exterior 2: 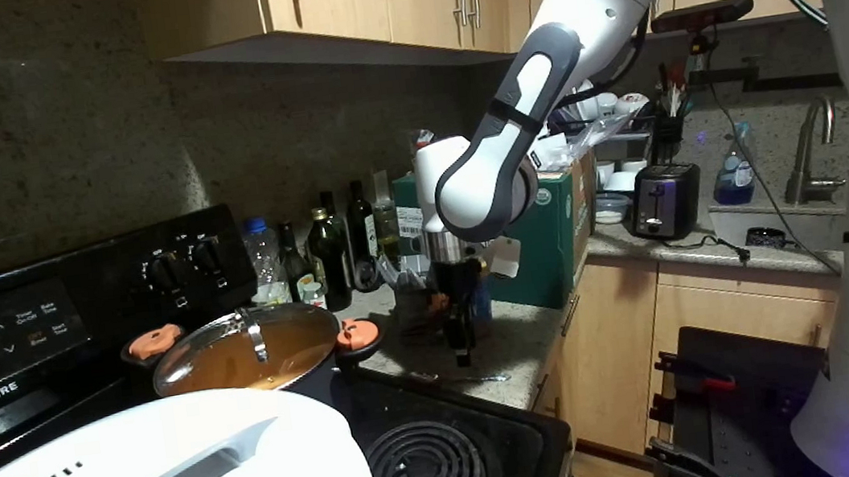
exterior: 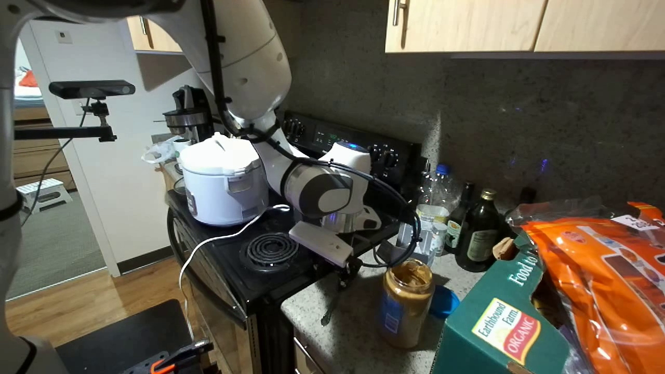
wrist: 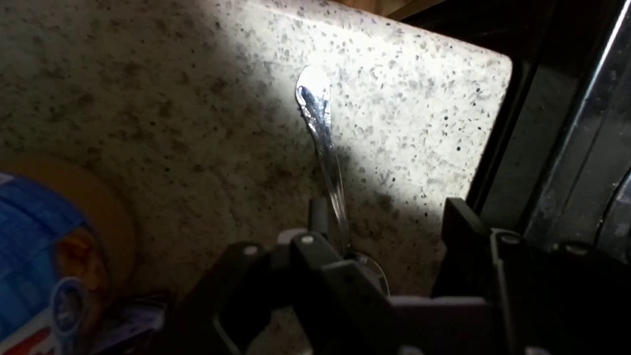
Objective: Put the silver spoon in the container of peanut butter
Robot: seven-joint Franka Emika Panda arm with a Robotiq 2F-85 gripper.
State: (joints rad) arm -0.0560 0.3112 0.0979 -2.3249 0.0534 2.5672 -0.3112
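Observation:
The silver spoon (wrist: 323, 130) lies on the speckled counter, its handle toward the top of the wrist view and its bowl partly hidden by a finger. It also shows in both exterior views, as a thin spoon (exterior: 327, 314) and a spoon (exterior 2: 484, 379). My gripper (wrist: 387, 214) stands open above it; the spoon's neck runs between the jaws, near the left one, and nothing is gripped. In an exterior view my gripper (exterior 2: 462, 343) points down. The uncapped container of peanut butter (exterior: 408, 306) stands upright beside it; its blue label (wrist: 34, 236) appears at the wrist view's left.
A blue lid (exterior: 444, 302) lies behind the jar. A green carton (exterior: 506, 317) with an orange bag (exterior: 597, 285) stands beside it. Dark bottles (exterior: 479, 234) line the back. The black stove (exterior: 270, 252) adjoins the counter, with a lidded pot (exterior 2: 244, 350) and a rice cooker (exterior: 223, 182).

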